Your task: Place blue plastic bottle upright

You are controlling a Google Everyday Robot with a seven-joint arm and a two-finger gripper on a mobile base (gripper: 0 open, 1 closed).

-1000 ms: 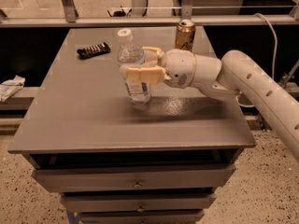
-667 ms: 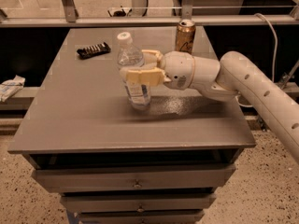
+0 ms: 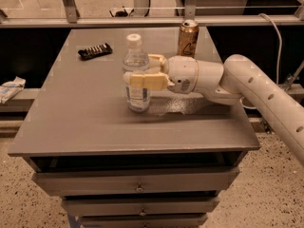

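The blue plastic bottle (image 3: 137, 96), clear with a white cap and a printed label, stands upright on the grey table (image 3: 76, 118), a little behind its middle. My gripper (image 3: 139, 70) reaches in from the right at the bottle's mid-height. One cream finger (image 3: 145, 80) lies across the bottle's front and the other sits behind it, but it is opening around the bottle. The bottle's base rests on or just at the tabletop.
A gold drink can (image 3: 188, 37) stands at the back of the table, just behind my wrist. A black remote-like object (image 3: 95, 51) lies at the back left. Drawers (image 3: 137, 182) sit below the tabletop. A rail runs behind the table.
The bottle has straightened from a slight leftward lean and come down a little toward the tabletop. My gripper stays around it in nearly the same place.
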